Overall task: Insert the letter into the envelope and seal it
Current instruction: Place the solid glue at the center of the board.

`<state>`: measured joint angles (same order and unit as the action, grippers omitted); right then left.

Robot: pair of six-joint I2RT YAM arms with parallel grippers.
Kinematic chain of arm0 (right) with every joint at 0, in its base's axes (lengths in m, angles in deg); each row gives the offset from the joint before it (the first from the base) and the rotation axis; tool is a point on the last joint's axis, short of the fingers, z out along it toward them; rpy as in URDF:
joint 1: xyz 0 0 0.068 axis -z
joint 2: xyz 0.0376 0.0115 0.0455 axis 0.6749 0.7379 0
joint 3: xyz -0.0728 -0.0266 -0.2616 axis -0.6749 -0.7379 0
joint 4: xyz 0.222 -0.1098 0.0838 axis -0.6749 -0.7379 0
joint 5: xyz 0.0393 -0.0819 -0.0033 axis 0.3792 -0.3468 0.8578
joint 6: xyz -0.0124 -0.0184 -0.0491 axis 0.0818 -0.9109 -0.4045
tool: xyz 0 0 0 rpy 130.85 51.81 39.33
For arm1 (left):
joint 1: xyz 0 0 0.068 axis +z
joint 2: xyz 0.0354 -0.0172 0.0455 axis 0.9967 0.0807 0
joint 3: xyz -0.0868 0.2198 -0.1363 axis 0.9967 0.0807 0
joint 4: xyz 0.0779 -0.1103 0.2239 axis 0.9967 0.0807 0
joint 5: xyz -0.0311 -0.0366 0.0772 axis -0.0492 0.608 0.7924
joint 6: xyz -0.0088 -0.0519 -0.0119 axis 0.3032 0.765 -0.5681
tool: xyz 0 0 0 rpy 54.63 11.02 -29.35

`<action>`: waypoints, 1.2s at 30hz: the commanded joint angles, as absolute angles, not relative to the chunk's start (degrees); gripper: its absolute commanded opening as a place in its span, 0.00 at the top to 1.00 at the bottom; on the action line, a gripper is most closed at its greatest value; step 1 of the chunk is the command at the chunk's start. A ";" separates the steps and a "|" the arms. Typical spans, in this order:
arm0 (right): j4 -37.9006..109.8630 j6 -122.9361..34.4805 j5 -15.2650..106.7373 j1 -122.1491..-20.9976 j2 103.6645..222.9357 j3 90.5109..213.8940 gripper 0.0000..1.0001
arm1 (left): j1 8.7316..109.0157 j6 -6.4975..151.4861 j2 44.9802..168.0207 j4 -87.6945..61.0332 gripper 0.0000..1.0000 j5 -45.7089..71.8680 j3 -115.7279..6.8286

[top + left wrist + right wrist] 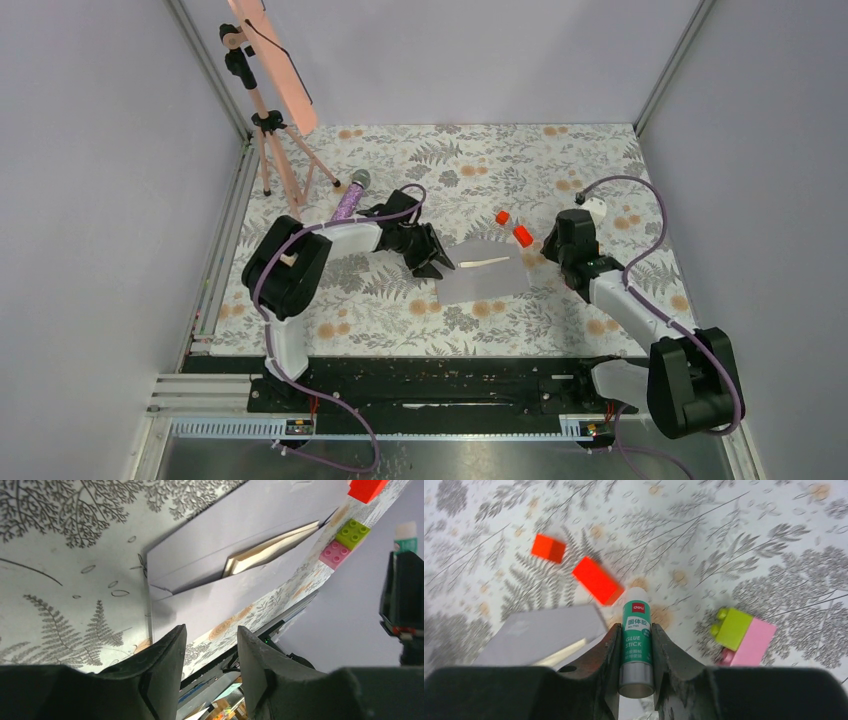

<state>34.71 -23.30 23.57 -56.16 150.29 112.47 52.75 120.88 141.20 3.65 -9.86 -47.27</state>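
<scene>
Letter: cream paper sheet tucked inside the grey-lilac paper envelope, flap unsealed, centre of floral bench.
Axis: envelope lies left-to-right between your arms.
Left jaws: parted, empty, just left of it.
Right jaws: clamped on green glue stick, just right of it; likely your gluing arm.

Plain grey walls, fern-print table cover, pink tripod in the far-left corner

The table, covered in a fern-and-flower print, is carrying the grey-lilac envelope, which is lying flat near its middle. A long red block and a smaller red block are sitting just beyond the envelope's far right corner. A green block is resting against a pink block, and a tripod is standing at the far left.
</scene>
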 commanded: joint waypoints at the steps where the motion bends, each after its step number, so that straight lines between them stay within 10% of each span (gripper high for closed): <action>1: 55.88 -26.67 10.79 -55.76 149.54 107.51 1.00 | 52.69 119.24 136.76 4.27 0.56 -9.69 -48.01; 15: 44.55 -18.73 10.81 -55.82 161.63 118.24 1.00 | 52.78 117.39 133.94 5.92 0.56 -10.11 -50.24; 31: 80.94 -2.85 11.99 -51.41 155.82 97.84 1.00 | 53.41 108.96 140.53 16.69 0.55 -8.89 -60.88; 36: 111.81 -1.13 13.42 -50.31 166.68 90.26 0.99 | 53.45 108.81 140.07 16.74 0.55 -8.91 -59.54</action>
